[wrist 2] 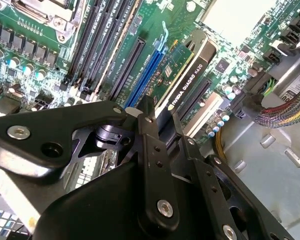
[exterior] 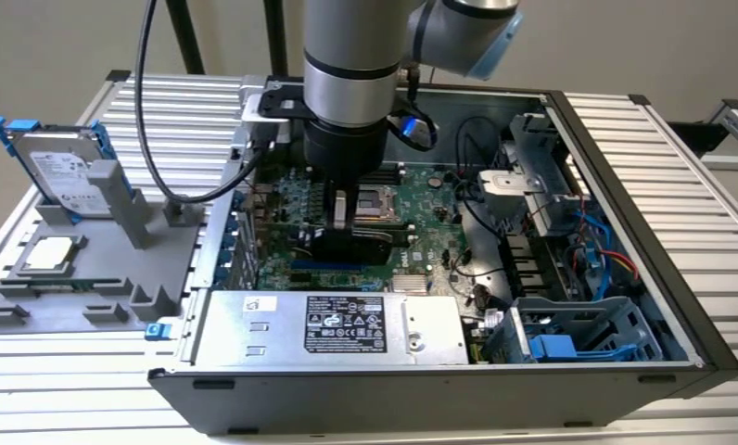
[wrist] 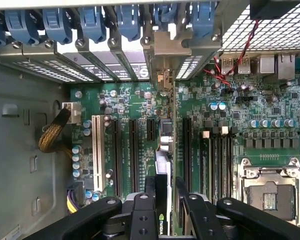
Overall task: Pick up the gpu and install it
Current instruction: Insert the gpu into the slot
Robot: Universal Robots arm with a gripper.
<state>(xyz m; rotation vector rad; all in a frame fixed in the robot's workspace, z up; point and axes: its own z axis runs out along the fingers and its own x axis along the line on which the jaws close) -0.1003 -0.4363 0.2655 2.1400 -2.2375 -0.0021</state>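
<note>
Jaws of gripper (wrist 2: 157, 120) closed on gpu (wrist 2: 182, 75), centre frame in second wrist view. Card edge-down over blue slot (wrist 2: 149, 70) on motherboard (wrist: 270, 100), inside case (exterior: 666, 232). Pickup done; full seating unconfirmed.

A robotics lab is shown: an opened grey metal computer case (exterior: 468, 371) is laid on a ribbed aluminium surface (exterior: 666, 158).
</note>
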